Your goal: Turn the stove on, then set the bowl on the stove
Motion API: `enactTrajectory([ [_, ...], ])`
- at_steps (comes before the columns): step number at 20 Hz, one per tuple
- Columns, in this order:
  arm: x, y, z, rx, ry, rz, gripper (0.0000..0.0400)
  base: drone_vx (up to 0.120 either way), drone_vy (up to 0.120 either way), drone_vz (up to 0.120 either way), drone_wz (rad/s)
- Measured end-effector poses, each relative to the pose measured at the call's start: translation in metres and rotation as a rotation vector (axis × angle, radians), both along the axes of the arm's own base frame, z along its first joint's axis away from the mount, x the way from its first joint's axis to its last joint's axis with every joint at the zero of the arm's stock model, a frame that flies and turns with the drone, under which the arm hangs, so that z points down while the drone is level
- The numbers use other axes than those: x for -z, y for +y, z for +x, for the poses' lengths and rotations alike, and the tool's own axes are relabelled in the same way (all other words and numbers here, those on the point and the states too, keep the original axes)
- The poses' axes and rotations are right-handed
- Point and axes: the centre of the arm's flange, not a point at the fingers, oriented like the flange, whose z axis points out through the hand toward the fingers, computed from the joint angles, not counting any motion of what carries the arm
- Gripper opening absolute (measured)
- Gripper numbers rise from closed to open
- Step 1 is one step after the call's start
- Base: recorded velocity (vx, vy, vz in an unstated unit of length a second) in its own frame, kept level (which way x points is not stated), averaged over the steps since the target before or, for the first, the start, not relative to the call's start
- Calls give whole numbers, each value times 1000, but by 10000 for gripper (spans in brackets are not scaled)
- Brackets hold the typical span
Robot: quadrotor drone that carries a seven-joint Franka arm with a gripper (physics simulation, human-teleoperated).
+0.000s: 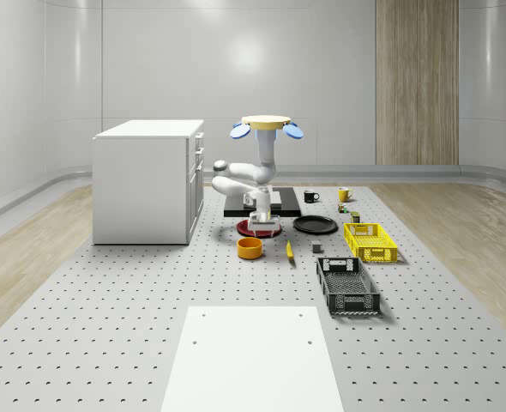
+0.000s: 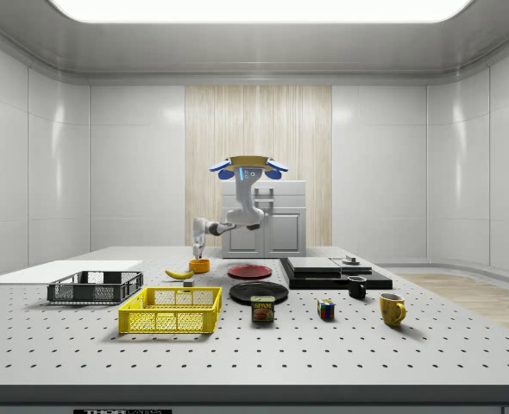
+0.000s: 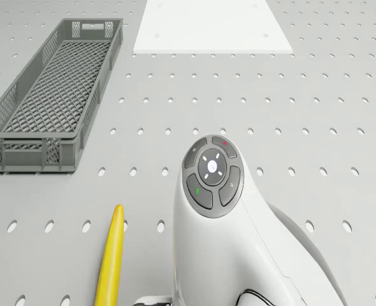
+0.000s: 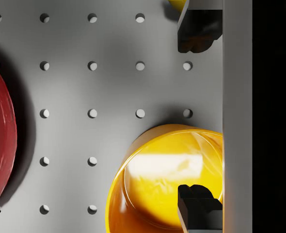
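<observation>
Pegboard table [image 1: 107, 292], drone [image 1: 266, 125] hovering, one bowl [image 4: 167, 179], end effector [image 4: 197, 119] open, seemingly above it.

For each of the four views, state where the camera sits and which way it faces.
Whole-scene: high at the table's end, facing the cabinet; the drone hovers above the red plate.
Side: low at the table's edge, looking across; the tool sits over the bowl.
Drone: on the drone's body, looking down past the arm at the banana.
Wrist: looking down on the bowl; fingers spread.
Whole-scene and drone views share the grey crate.
</observation>
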Motion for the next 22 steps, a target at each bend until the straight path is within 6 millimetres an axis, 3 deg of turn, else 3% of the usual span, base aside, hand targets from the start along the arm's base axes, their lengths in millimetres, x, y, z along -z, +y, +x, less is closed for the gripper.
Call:
enactTrajectory([
  [8, -19, 5, 0, 0, 0, 0, 400, 0, 0, 0, 0],
  [22, -33, 14, 9, 0, 0, 0, 400, 0, 0, 0, 0],
])
